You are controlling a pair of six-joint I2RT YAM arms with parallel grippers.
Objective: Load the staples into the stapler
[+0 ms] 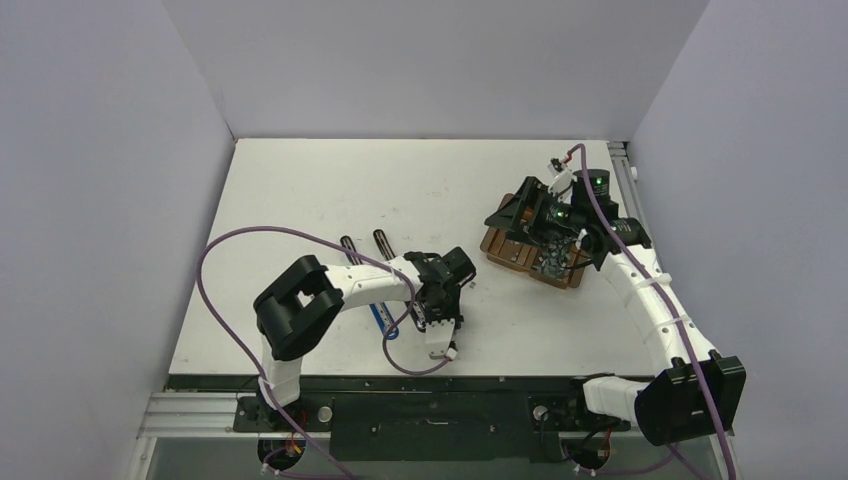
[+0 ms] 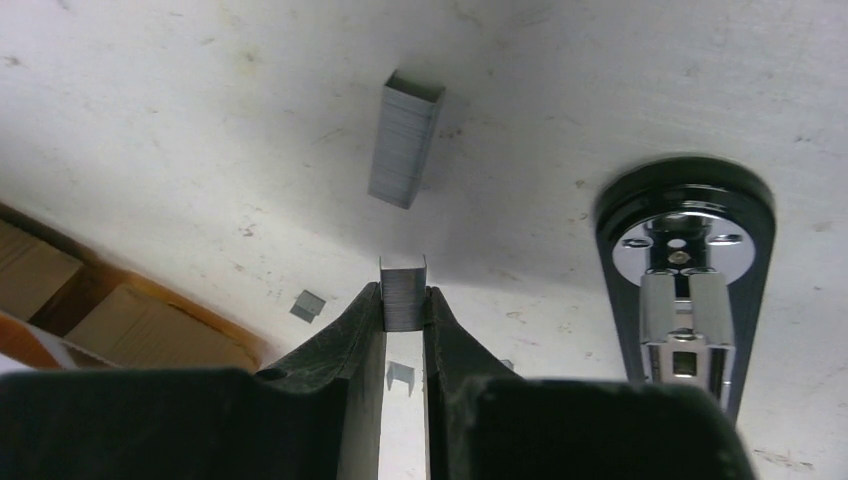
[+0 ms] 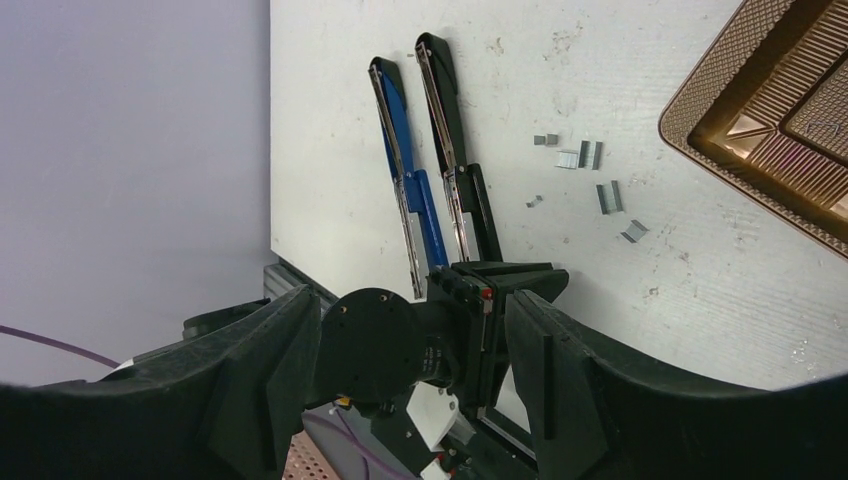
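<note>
A short silver-grey staple strip stands pinched between the two black fingertips of the left claw, close over the scuffed white surface. Whether the strip touches the surface cannot be told.

Beyond it, apart from the claw, a longer staple strip lies flat. A few small loose staples are scattered on the surface nearby.

To one side of the left claw lies the black stapler, opened out flat with its chrome channel facing up. Just beside it lies a blue stapler, also opened out, the two lying side by side lengthwise.

A brown tray sits toward the right of the surface. It holds a grey heap that looks like more staples.

The right claw hangs over this tray with its fingers spread wide, gripping nothing.
</note>
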